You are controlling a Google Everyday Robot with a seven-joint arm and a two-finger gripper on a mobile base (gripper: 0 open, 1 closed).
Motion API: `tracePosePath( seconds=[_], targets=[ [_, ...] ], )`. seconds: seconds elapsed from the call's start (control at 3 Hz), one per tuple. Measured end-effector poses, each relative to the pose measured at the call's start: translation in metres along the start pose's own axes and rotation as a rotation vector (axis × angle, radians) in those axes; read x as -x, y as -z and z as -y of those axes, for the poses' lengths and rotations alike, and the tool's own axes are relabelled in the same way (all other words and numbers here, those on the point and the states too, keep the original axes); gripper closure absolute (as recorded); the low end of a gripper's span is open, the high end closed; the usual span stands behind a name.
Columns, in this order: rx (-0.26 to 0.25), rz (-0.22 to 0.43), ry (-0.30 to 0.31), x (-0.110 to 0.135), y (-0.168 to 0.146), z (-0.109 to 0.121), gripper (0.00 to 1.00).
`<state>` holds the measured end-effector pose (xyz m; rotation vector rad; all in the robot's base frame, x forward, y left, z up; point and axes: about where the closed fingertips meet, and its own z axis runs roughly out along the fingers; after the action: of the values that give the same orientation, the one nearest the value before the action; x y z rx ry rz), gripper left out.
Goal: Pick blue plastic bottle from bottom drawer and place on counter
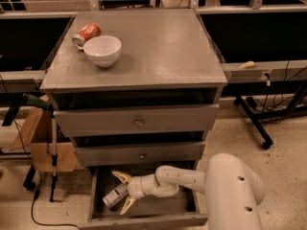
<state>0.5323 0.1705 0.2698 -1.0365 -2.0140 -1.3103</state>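
Note:
The bottom drawer (144,219) is pulled open below two upper drawers. The blue plastic bottle (113,197) lies on its side at the drawer's left, white cap pointing to the front left. My gripper (123,190) reaches in from the right, low in the drawer. Its yellowish fingers (120,176) are spread, one behind the bottle and one in front, with the bottle's near end between them. The counter (163,47) is the cabinet's flat grey top.
A white bowl (102,50) and an orange-red soda can (86,33) sit at the counter's back left. The two upper drawers (138,122) stand slightly open above my arm. A cardboard box (41,143) and a stand are left of the cabinet.

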Motion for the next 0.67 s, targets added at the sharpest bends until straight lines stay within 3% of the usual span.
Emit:
tracePosePath(
  seconds=[0.33, 0.67],
  targets=[
    [0.031, 0.046, -0.062, 0.018, 0.004, -0.013, 0.00],
    [0.030, 0.075, -0.135, 0.046, 0.004, -0.019, 0.00]
  ],
)
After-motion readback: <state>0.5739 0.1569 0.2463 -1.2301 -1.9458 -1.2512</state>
